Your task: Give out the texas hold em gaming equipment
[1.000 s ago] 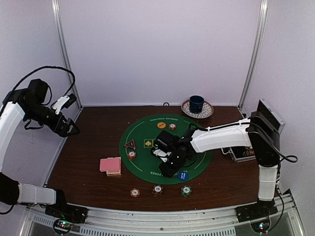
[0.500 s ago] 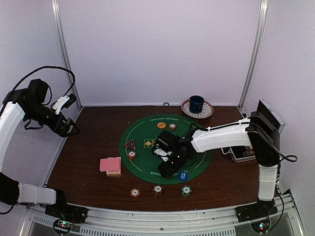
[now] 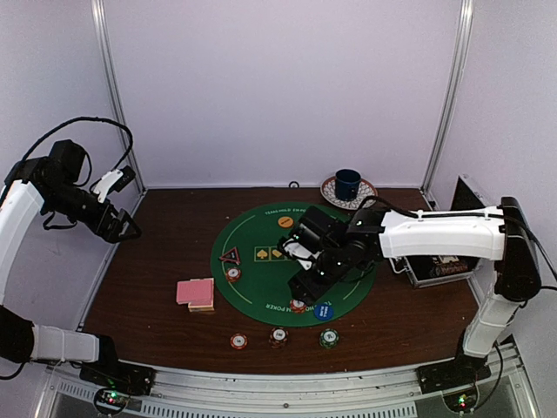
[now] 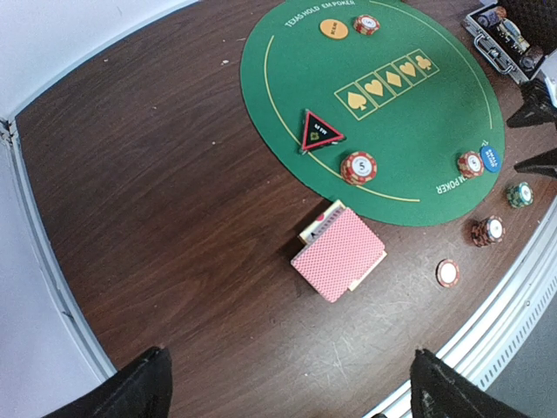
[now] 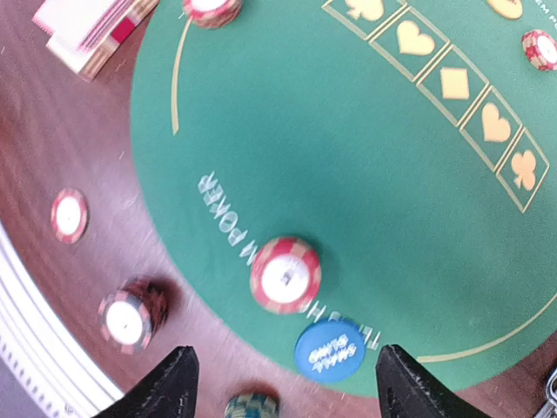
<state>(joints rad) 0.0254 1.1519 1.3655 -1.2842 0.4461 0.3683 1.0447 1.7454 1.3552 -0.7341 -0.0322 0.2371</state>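
My right gripper (image 3: 306,286) hovers open and empty over the front of the round green mat (image 3: 261,235). Right below it an orange-red chip (image 5: 285,274) lies on the mat beside the blue button disc (image 5: 329,348). An orange-red chip (image 3: 238,341), a dark chip (image 3: 278,335) and a green chip (image 3: 329,338) sit on the wood in front of the mat. The pink-backed card deck (image 4: 339,254) lies left of the mat. The triangle marker (image 4: 318,132) and another red chip (image 4: 359,166) are on the mat's left. My left gripper (image 3: 122,228) is open, high at the far left.
An orange disc (image 3: 285,222) and a red chip (image 3: 305,225) lie at the mat's back. A blue mug (image 3: 348,184) on a saucer stands behind the mat. The open black case (image 3: 435,268) is at the right edge. Metal frame posts stand at the back corners.
My right gripper has risen and drawn back toward the right, leaving an orange-red chip on the mat beside the blue disc. The left arm has not moved.
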